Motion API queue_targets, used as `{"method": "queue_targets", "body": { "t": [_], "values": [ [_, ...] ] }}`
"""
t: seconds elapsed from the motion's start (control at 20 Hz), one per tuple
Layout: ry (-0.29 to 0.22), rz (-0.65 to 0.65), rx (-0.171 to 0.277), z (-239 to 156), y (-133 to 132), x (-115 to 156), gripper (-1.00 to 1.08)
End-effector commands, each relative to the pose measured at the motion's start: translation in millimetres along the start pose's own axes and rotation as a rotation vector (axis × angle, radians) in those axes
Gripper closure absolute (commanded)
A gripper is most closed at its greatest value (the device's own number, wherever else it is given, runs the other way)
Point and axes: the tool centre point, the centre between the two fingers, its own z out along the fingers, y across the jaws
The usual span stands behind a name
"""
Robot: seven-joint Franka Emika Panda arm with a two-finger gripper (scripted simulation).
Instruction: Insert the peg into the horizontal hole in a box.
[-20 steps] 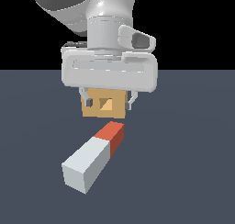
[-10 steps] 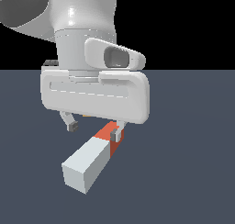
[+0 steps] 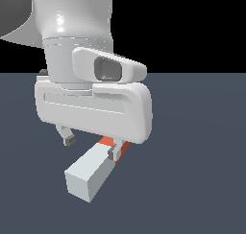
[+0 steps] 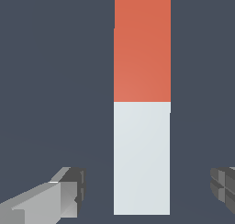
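Straddling the peg, tool spread wide

Even, soft simulator light, sharp and free of blur; a faint sheen glints on the arm's white housing.

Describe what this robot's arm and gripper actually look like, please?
The arm is a thick, glossy white rounded column. Below it sits the gripper, with a wide, white, rounded-rectangular body and a smaller white housing with a dark oval window on top. Two short grey fingers with darker, ridged-looking pads stick out underneath. No cables or markings are visible.
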Motion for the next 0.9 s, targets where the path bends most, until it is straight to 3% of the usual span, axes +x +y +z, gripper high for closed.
{"method": "queue_targets", "body": {
  "t": [0.0,0.75,0.8,0.85],
  "values": [
    [0.000,0.000,0.000,2.6,-0.2,0.3,-0.92],
    [0.001,0.003,-0.001,50.4,-0.6,-0.1,-0.92],
    [0.001,0.003,-0.001,50.4,-0.6,-0.1,1.08],
    [0.001,0.003,-0.001,50.4,-0.6,-0.1,1.08]
  ]
}}
